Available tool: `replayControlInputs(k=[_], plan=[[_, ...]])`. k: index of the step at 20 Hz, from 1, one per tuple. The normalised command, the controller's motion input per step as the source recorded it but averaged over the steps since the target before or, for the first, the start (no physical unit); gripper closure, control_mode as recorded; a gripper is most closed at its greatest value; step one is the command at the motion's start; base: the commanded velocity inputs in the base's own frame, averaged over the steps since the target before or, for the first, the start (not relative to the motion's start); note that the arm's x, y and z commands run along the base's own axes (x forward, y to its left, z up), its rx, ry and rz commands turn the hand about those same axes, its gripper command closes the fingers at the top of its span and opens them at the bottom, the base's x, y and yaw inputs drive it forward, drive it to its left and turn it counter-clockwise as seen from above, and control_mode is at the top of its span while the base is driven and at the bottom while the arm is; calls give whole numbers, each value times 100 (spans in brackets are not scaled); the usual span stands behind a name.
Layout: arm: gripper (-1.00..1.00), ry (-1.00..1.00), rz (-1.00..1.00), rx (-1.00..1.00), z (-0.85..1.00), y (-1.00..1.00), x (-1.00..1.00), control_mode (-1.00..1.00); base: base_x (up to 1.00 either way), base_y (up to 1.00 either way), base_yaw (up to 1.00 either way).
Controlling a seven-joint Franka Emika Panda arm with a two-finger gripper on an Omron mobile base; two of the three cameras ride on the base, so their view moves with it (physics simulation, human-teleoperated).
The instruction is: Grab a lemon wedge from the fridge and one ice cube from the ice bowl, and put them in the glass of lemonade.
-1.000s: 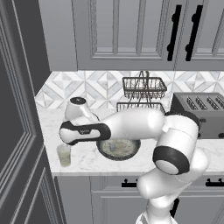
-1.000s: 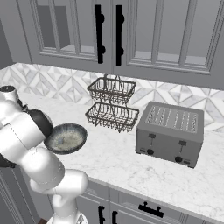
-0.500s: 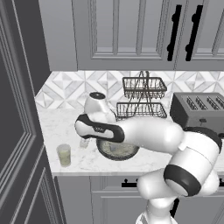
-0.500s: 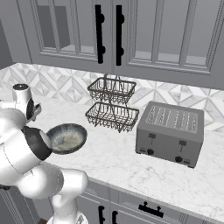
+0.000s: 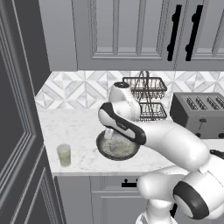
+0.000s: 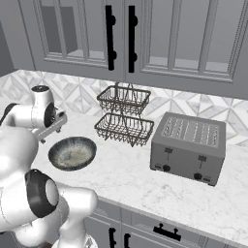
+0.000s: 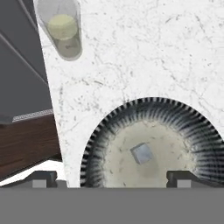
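Note:
The ice bowl (image 5: 118, 147) sits on the marble counter near its front edge, dark outside and pale and speckled inside. One ice cube (image 7: 142, 153) lies at its middle. My gripper (image 5: 110, 137) hangs open well above the bowl's back left, with its fingertips (image 7: 44, 177) standing wide apart and nothing between them. The glass of lemonade (image 5: 64, 154) stands upright to the left of the bowl, near the counter's left corner, apart from the gripper (image 7: 111, 179). In the hand view the glass (image 7: 64, 28) is at the top left. The lemon wedge and the fridge are out of view.
A two-tier wire basket (image 6: 124, 116) stands behind the ice bowl (image 6: 72, 153), and a toaster (image 6: 189, 147) is to the right. A tall dark panelled front (image 5: 17, 113) bounds the counter's left end. Upper cabinets with black handles (image 6: 109, 38) hang overhead.
The arm has swung right, from over the glass to over the ice bowl. The gripper stayed open.

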Motion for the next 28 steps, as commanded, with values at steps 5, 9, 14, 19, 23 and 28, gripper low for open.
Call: replayControlInputs(k=[5, 9, 14, 19, 23, 28], plan=[[-100, 0, -20, 0, -11, -95, -35, -100, 0, 0, 0], [-100, 0, -41, -3, 20, -99, -10, -100, 0, 0, 0], [-100, -1, -48, 5, 36, -78, -37, -100, 0, 0, 0], [-100, 4, -40, 8, 58, -66, -24, -100, 0, 0, 0], [-100, 0, -24, 13, 52, -49, -78, -100, 0, 0, 0], [-100, 0, -3, 7, 5, -2, -39, -100, 0, 0, 0]])
